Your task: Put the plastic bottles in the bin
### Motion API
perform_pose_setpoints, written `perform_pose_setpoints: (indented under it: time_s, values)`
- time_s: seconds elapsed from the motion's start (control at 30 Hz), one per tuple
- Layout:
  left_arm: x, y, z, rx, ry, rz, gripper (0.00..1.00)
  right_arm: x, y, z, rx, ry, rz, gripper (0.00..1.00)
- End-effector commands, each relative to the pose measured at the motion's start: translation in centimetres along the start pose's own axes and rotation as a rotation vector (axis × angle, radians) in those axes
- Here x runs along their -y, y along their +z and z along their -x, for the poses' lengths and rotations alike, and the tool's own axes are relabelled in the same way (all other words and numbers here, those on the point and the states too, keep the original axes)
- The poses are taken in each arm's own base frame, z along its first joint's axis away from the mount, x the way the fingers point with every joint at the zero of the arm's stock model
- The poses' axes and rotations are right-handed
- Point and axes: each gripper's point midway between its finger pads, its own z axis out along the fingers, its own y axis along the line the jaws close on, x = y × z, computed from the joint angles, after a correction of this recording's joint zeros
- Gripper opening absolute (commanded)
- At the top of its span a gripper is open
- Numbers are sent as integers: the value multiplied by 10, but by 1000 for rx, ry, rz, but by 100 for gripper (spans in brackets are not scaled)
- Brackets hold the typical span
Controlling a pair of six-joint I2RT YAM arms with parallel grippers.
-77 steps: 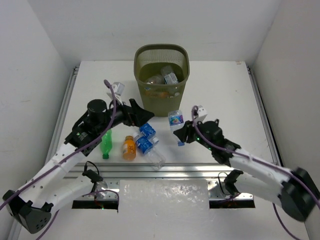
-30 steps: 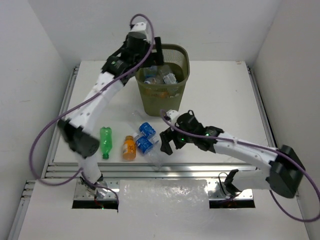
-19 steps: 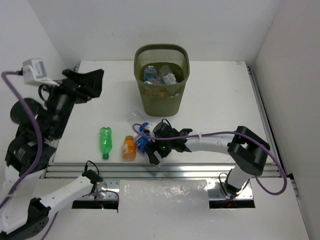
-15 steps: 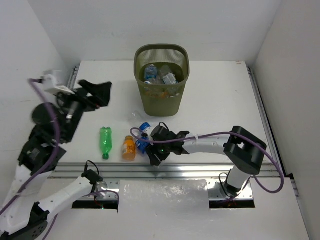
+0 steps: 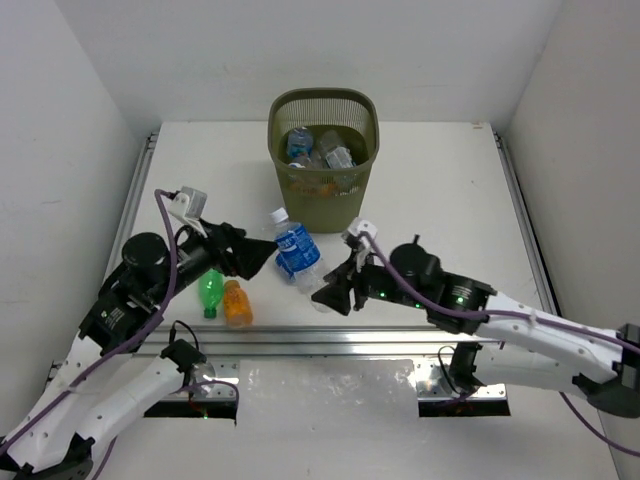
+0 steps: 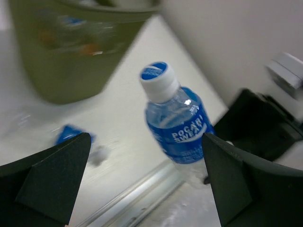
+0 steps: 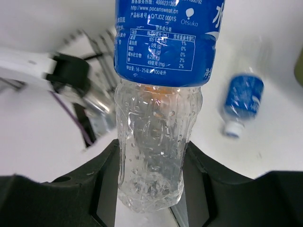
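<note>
The right fingers [image 7: 106,182] are closed snugly on a blue-labelled bottle [image 5: 295,250], pinching its clear ribbed lower body from both sides; it hangs tilted in front of the bin [image 5: 325,205], cap leaning up and toward the bin's left corner, and looks to be off the counter [image 5: 440,180]. The left fingers [image 6: 52,184] are spread as wide as they go and hold nothing; they hover just to the left of that bottle, also on the near side of the bin.

Several bottles already lie inside the bin; a green bottle [image 5: 210,290] and an orange bottle [image 5: 237,303] lie side by side on the counter, in front of the bin and well to its left; the right wrist view shows a second blue-labelled bottle [image 7: 241,101] lying on its side below the held one.

The held bottle looks empty, so I'd judge it very light; the thin clear wall probably dents under a hard squeeze, and the glossy label looks slick; the ribbed section below the label, where the fingers sit now, seems the best place to hold it. Gripped low and tipped, it may swing or slip on the way up to the bin's tall rim.
</note>
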Motion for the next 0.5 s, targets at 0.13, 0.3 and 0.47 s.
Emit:
perform_pose_setpoints:
  time_s: [0.13, 0.3, 0.47]
  values:
    - [117, -9, 13, 0, -30, -706, 100, -59, -30, 54, 227, -81, 305, 30]
    - [126, 5, 13, -12, -46, -773, 76, -85, -40, 83, 290, -123, 417, 32]
    - [126, 23, 55, 62, 1, -654, 0, -58, -43, 102, 373, -115, 248, 99]
